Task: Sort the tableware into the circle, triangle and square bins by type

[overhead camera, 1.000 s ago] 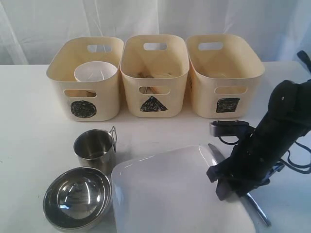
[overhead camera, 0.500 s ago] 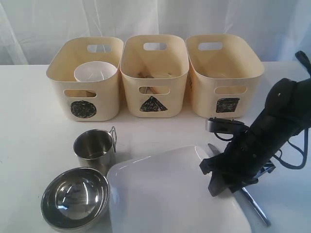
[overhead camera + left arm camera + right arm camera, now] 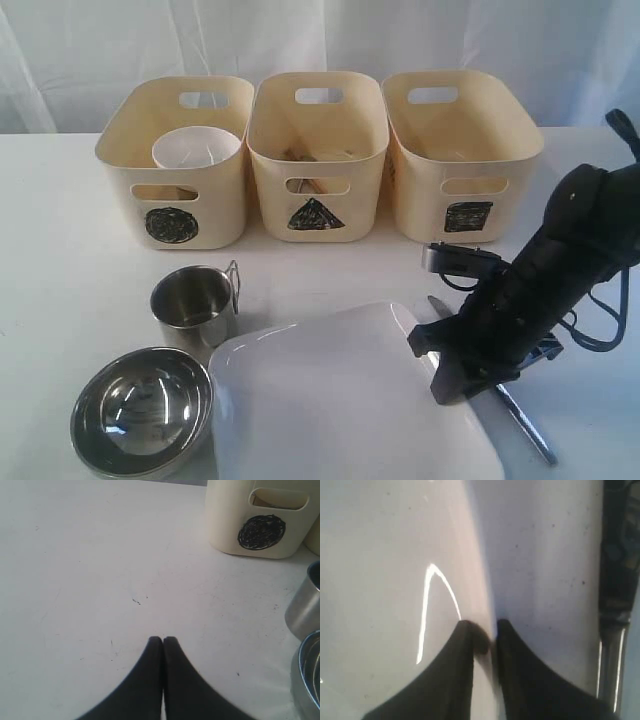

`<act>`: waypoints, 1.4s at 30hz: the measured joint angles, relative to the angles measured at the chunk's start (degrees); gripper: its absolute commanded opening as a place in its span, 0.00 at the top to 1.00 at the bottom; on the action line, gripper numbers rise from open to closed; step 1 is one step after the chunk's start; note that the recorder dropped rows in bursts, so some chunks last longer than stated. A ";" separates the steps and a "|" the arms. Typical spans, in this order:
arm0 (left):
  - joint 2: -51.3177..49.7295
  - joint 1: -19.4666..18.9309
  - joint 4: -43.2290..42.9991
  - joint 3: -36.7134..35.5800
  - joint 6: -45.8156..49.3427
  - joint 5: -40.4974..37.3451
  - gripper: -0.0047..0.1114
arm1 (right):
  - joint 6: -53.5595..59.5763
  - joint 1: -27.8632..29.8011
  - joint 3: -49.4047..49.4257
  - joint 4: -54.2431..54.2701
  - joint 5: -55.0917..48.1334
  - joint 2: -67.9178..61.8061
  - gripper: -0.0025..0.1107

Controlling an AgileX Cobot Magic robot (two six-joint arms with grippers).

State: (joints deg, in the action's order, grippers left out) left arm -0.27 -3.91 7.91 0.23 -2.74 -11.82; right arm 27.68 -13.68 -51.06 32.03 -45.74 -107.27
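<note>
So, I'd call this about partway. The small white bowl (image 3: 196, 148) sits in the circle bin (image 3: 215, 215), and what look like chopsticks (image 3: 305, 156) lie in the triangle bin (image 3: 365, 200). I can't make out what's in the square bin (image 3: 430, 215), if anything.

Left out on the table (image 3: 60, 300): a steel mug (image 3: 193, 305), a steel bowl (image 3: 140, 410) just in front of it, the big white plate (image 3: 340, 400) right beside the bowl, and a piece of cutlery (image 3: 525, 420) just off the plate's right side, partly under the right arm.

The right gripper (image 3: 484, 630) is down at the plate's right edge, fingers nearly together. One is over the plate and one on the table side, so it looks like it's pinching the rim. The plate lies flat as far as I can tell.

The left gripper (image 3: 163, 640) is pressed together with nothing in it, hovering over bare table near the circle bin.
</note>
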 measured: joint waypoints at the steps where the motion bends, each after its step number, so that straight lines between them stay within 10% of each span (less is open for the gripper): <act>1: 0.00 0.00 0.00 0.00 0.00 0.00 0.96 | 0.00 0.00 0.00 0.00 0.00 0.00 0.98; 42: 0.00 0.00 0.00 0.00 0.00 0.00 0.96 | 0.89 6.65 0.11 3.80 -5.45 -1.51 0.98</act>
State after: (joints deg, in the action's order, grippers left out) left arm -0.27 -3.91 7.91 0.23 -2.74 -11.82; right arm 28.56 -7.04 -50.96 35.83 -51.19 -108.78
